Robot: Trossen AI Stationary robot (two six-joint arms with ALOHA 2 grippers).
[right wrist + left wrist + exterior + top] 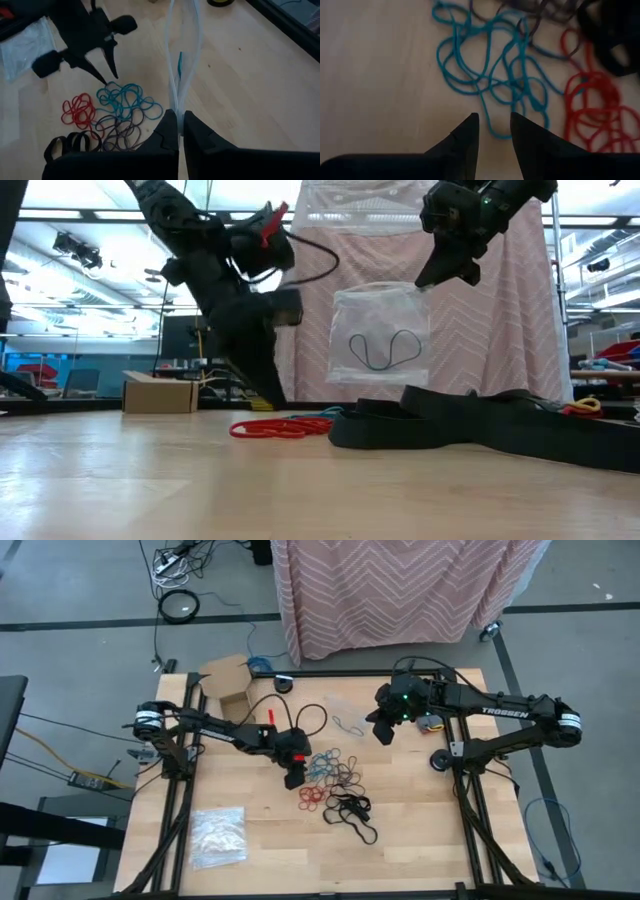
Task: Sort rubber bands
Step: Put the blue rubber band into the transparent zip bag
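- Wooden table (420, 840) under a pink chevron curtain (400, 590); cardboard box (228, 680) at far left, spare clear bag (218, 836) at near left.
- Rubber bands (335, 785) sit mid-table, loosely grouped by colour: blue-teal cluster (127, 100), red cluster (77, 110), tan-brown ones (120, 131), black loops (352, 812) nearest.
- Left gripper (494, 127) is tipped down onto the table at the left edge of the blue-teal cluster, fingers a narrow gap apart, one teal strand running between the tips. Not closed on anything yet.
- Right gripper (180, 125) is raised to the right of the pile, pinched on a clear plastic bag (380, 335) that hangs below it; a band or two already inside.
- Bag's long axis is vertical. Can't tell how far its mouth is open.
- Teal bands lie flat, loops overlapping, no single axis; strand at the tips runs roughly along the fingers.
- Risks: tangled loops mean a pinch may drag several at once, or snag a tan one; thin strand could slip out of the tips; limp bag could fold shut at drop-off.
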